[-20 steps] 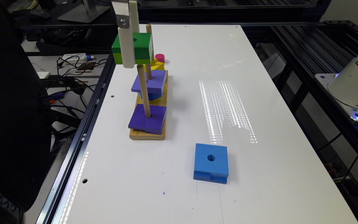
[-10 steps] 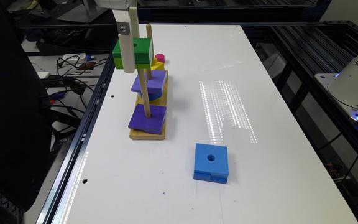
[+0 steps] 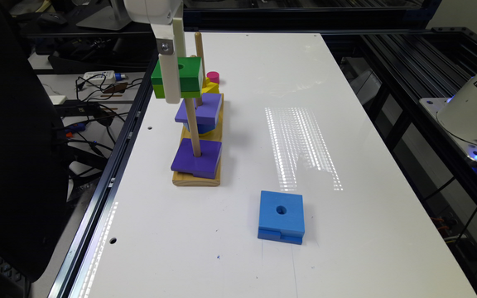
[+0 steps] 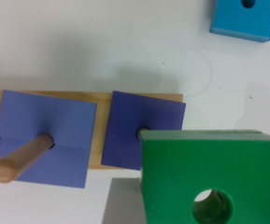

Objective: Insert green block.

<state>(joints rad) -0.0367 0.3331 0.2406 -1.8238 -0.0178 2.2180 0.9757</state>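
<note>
While the tool (image 3: 171, 78) grips the green block (image 3: 180, 77) up in the air, a wooden peg (image 3: 193, 126) sits just beneath it; the blue block (image 3: 281, 216) lies well away on the bench (image 3: 346, 231).

Green block (image 3: 189, 74), purple blocks (image 3: 197, 157), blue block (image 3: 281, 215), white table (image 3: 346, 124).

pincer (image 3: 172, 78) holds green block (image 3: 186, 76) above the nearest peg (image 3: 191, 124).
</note>
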